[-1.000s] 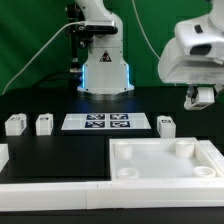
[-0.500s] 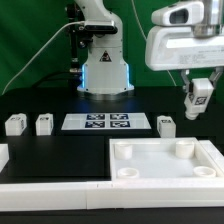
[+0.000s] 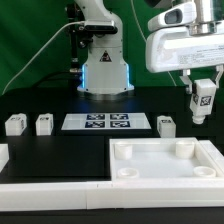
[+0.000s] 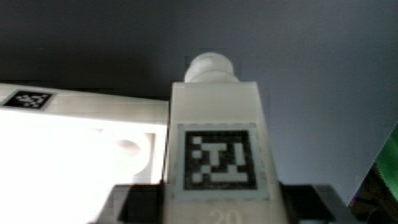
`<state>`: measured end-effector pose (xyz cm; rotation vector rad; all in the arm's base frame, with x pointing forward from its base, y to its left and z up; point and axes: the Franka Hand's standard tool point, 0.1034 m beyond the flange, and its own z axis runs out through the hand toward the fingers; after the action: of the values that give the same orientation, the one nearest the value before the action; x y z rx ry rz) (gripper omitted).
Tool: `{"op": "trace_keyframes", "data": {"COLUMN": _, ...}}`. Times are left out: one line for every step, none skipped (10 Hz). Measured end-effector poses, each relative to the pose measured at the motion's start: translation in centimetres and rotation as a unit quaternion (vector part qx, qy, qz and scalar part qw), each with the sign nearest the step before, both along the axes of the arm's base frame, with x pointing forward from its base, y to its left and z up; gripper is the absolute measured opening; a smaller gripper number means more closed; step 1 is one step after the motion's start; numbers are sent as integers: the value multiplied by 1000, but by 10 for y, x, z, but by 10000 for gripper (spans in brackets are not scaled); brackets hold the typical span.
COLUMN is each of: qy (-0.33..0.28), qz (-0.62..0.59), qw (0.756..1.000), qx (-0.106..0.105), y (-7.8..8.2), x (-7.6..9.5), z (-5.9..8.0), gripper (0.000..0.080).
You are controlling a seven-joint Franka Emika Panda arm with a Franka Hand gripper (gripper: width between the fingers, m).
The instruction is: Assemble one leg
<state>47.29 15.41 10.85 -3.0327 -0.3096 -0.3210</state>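
My gripper (image 3: pixel 203 100) is shut on a white leg (image 3: pixel 203 102) with a square marker tag on its side, held in the air at the exterior view's right, over the table behind the tray-like white piece (image 3: pixel 165 160). In the wrist view the held leg (image 4: pixel 217 130) stands between my fingers (image 4: pixel 143 200), its narrow peg end pointing away. Three more legs stand on the table: two at the exterior view's left (image 3: pixel 14 124) (image 3: pixel 43 124) and one near the middle right (image 3: pixel 166 124).
The marker board (image 3: pixel 105 122) lies in front of the robot base (image 3: pixel 105 70). A long white panel edge (image 3: pixel 50 190) runs along the front. A corner of the tray-like piece shows in the wrist view (image 4: pixel 71 150).
The arm has swung in from the exterior view's right, then risen slightly with the leg in the gripper. The other parts have not moved.
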Motion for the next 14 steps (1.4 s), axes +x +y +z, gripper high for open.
{"op": "trace_keyframes", "data": {"qy": -4, "qz": 10, "qw": 1000, "qx": -3, "y": -11, "x": 10, "z": -1, "gripper": 293}}
{"op": "trace_keyframes", "data": {"qy": -12, "qz": 15, "qw": 1000, "qx": -3, "y": -15, "x": 20, "z": 5, "gripper": 293}}
{"op": "trace_keyframes", "data": {"qy": -20, "qz": 26, "qw": 999, "qx": -5, "y": -16, "x": 29, "z": 11, "gripper": 293}}
{"op": "trace_keyframes", "data": {"qy": -28, "qz": 36, "qw": 999, "qx": -8, "y": -19, "x": 40, "z": 15, "gripper": 293}}
{"op": "trace_keyframes", "data": {"qy": -31, "qz": 47, "qw": 998, "qx": -12, "y": -21, "x": 49, "z": 17, "gripper": 293}}
{"op": "trace_keyframes", "data": {"qy": -31, "qz": 48, "qw": 998, "qx": -11, "y": -20, "x": 50, "z": 16, "gripper": 293}}
{"op": "trace_keyframes", "data": {"qy": -31, "qz": 48, "qw": 998, "qx": -11, "y": -20, "x": 49, "z": 16, "gripper": 293}}
{"op": "trace_keyframes", "data": {"qy": -31, "qz": 48, "qw": 998, "qx": -11, "y": -20, "x": 49, "z": 16, "gripper": 293}}
{"op": "trace_keyframes", "data": {"qy": -31, "qz": 48, "qw": 998, "qx": -11, "y": -20, "x": 49, "z": 16, "gripper": 293}}
{"op": "trace_keyframes", "data": {"qy": -31, "qz": 48, "qw": 998, "qx": -11, "y": -20, "x": 49, "z": 16, "gripper": 293}}
{"op": "trace_keyframes", "data": {"qy": -29, "qz": 57, "qw": 998, "qx": -15, "y": -23, "x": 50, "z": 16, "gripper": 293}}
{"op": "trace_keyframes", "data": {"qy": -25, "qz": 68, "qw": 997, "qx": -22, "y": -33, "x": 62, "z": 21, "gripper": 293}}
{"op": "trace_keyframes", "data": {"qy": -26, "qz": 71, "qw": 997, "qx": -23, "y": -37, "x": 74, "z": 27, "gripper": 293}}
{"op": "trace_keyframes", "data": {"qy": -25, "qz": 75, "qw": 997, "qx": -24, "y": -39, "x": 84, "z": 31, "gripper": 293}}
